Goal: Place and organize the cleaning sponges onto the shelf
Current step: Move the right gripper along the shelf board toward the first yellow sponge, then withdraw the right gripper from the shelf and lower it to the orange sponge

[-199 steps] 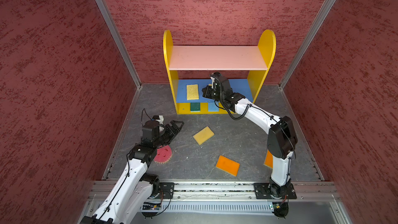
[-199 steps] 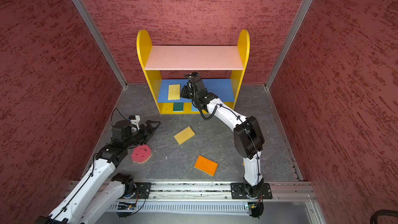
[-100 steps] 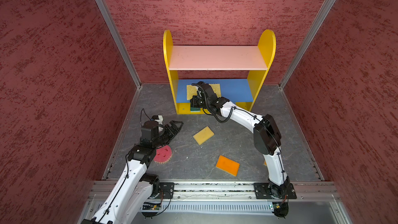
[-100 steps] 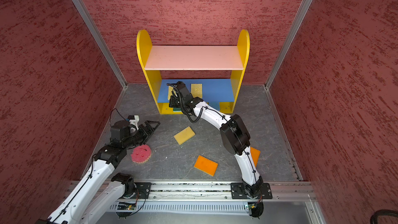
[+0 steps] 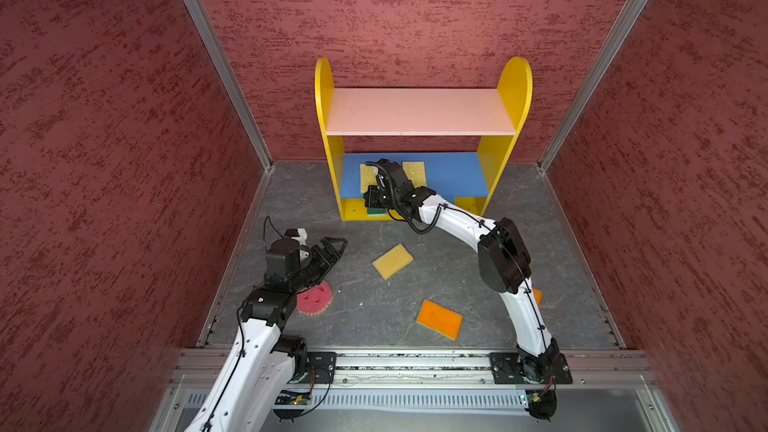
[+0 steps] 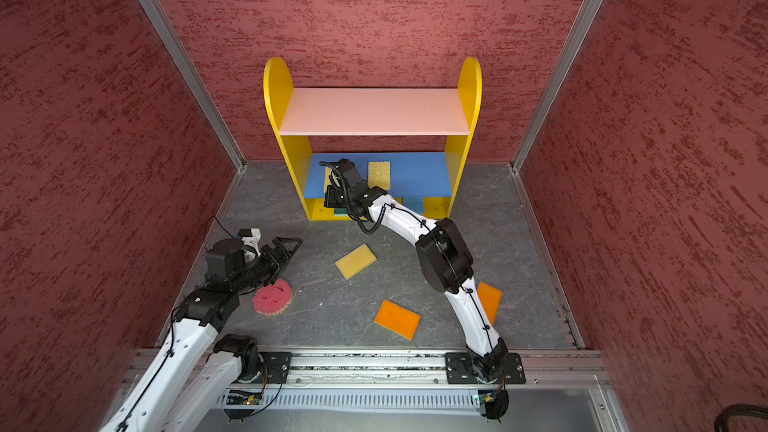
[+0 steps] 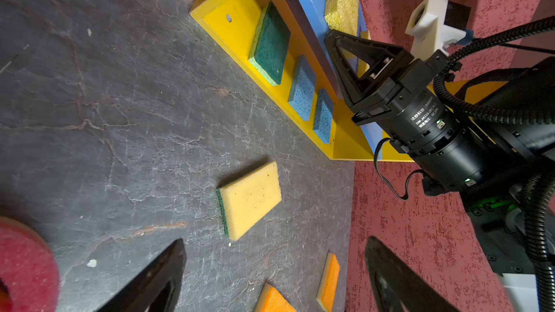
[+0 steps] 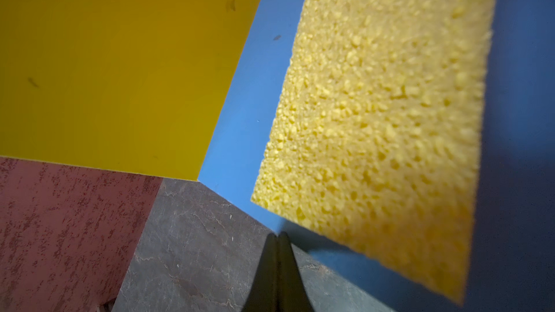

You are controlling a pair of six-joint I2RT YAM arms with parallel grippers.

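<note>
The shelf (image 5: pixel 419 112) stands at the back wall. Two pale yellow sponges (image 5: pixel 414 174) (image 8: pixel 390 115) lie on its blue board. A green sponge (image 7: pixel 270 43) and two blue ones (image 7: pixel 301 88) lie on its base. My right gripper (image 5: pixel 371 196) (image 8: pixel 277 235) is shut and empty, its tip at the blue board's front edge by the left pale sponge. My left gripper (image 5: pixel 332 247) (image 7: pixel 275 240) hangs open over the floor, past the pink round sponge (image 5: pixel 316 299). On the floor lie a yellow sponge with a green side (image 5: pixel 392 260) and two orange ones (image 5: pixel 439 319) (image 6: pixel 489 299).
Red textured walls close in the grey floor (image 5: pixel 365 276) on three sides. A metal rail (image 5: pixel 399 361) carries both arm bases at the front. The right arm arches over the floor and half hides the second orange sponge.
My right gripper swung left along the front of the blue board, uncovering the second pale yellow sponge. The left arm has stayed put and open.
</note>
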